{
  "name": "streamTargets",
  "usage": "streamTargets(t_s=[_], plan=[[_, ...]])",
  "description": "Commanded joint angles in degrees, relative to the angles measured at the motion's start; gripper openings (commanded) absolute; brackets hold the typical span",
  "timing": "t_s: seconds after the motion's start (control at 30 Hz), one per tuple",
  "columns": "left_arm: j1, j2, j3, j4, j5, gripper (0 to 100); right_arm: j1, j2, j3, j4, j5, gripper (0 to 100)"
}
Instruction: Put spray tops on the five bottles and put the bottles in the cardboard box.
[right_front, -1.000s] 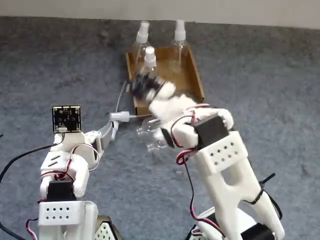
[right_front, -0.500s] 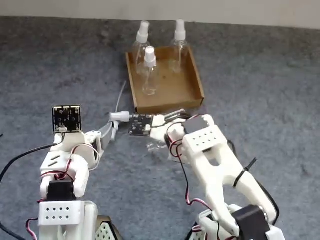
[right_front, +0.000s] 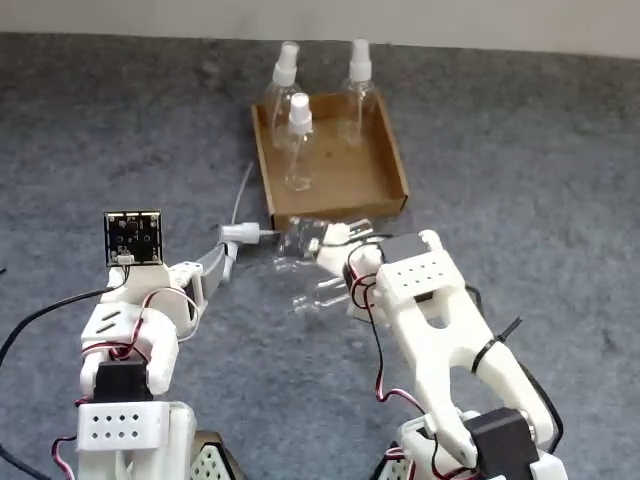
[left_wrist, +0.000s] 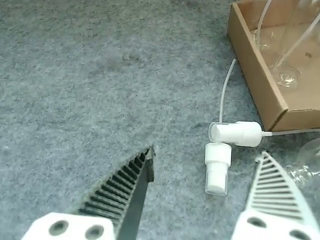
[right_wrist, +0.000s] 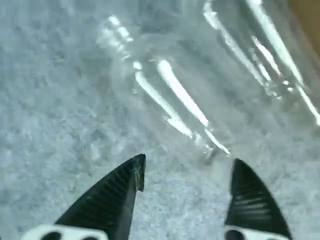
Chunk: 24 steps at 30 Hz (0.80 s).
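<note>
High view: cardboard box (right_front: 335, 185) at 12 o'clock on tabletop (right_front: 520, 150). 3 capped bottles (right_front: 299, 160) upright, one mid-box, two by far wall. Two capless bottles (right_front: 300, 245) lying at 6 o'clock of box, close together. Right claw (right_wrist: 187, 160) partly open, gripping nothing, just over one of them. Left claw (left_wrist: 206, 152) likewise released, empty, above two loose spray tops (left_wrist: 235, 133) near box corner, approx. 7 o'clock of box.
</note>
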Motion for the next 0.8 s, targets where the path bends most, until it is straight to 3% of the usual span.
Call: streamTargets(t_s=[0.0, 0.33, 0.43, 0.6, 0.77], plan=[[-0.13, 0.04, -0.40, -1.49, 0.18, 25, 0.66, 1.10, 2.33, 0.04, -6.33, 15.2], [-0.13, 0.04, -0.31, -1.41, 0.18, 25, 4.70, -0.31, 1.98, 0.57, -8.18, 14.6], [-0.13, 0.04, -0.31, -1.41, 0.18, 25, 1.10, -6.73, 0.57, 0.57, -8.18, 16.3], [-0.13, 0.04, -0.04, -1.58, 0.18, 25, -5.23, -18.33, 0.40, 0.22, -7.65, 27.4], [-0.13, -0.40, 0.31, -1.58, 0.18, 25, -8.75, -16.48, 0.57, -1.27, -4.31, 36.4]])
